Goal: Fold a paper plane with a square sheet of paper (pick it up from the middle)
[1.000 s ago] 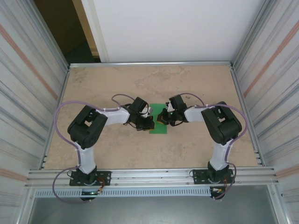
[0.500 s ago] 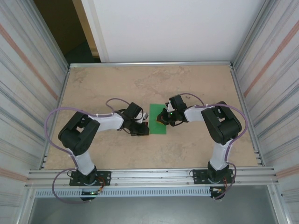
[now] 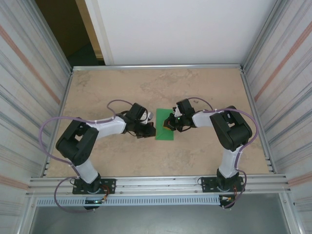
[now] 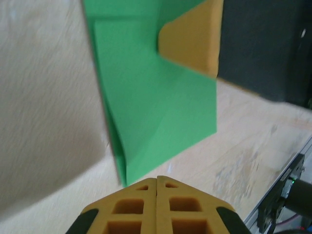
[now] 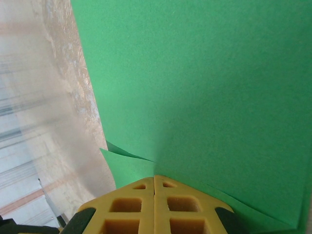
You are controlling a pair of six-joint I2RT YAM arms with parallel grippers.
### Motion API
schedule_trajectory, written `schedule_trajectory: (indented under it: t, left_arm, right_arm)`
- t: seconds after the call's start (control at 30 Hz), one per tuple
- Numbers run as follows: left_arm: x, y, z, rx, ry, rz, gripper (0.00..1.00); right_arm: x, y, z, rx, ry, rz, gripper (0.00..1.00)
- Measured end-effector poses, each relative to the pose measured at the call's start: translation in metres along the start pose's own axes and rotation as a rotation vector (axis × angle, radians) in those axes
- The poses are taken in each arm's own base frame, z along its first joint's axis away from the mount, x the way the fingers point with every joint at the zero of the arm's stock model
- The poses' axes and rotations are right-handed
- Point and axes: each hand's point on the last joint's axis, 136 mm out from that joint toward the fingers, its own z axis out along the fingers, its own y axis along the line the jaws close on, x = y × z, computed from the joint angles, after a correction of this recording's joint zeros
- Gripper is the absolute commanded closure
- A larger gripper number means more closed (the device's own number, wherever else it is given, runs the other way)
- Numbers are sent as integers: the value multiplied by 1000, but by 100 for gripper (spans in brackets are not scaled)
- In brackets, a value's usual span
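1. pale marbled table (image 3: 122,87) inside ribbed metal walls; the square sheet of paper (image 3: 165,134) lies at centre frame, between both arms.
2. bright green, plain, folded into a narrower layered strip with loose edges.
3. likely light, floppy and easily creased; best pinched at an edge or pressed mid-sheet.
4. left claw (image 4: 156,179) closed and empty, at the paper's lower corner; right claw (image 5: 154,177) closed, tip pressing the sheet.

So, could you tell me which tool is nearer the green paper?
Right. The right tool sits on the folded green paper; the left tool is beside its left edge.
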Motion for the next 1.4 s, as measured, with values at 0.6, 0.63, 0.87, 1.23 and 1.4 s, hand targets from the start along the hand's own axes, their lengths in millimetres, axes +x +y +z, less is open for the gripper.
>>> schedule_trajectory:
  t: [0.6,0.63,0.87,1.23,1.4]
  left_arm:
    - [0,17,25,-52,31,-72,100]
    - [0,17,25,-52,31,-72,100]
    - [0,17,25,-54,29,-76,100]
    - [0,16,24,-59,38,-79,100]
    - [0,9,24,-24,45,-72,100]
  right_arm:
    - [6,1,-12,102,13,-47,100]
    - [8,3,-14,105,13,-60,100]
    - [30,19,-11,99,45,-120,100]
    - [33,4,0,120,77,-92,100]
    - [33,3,0,97,80,-86,100]
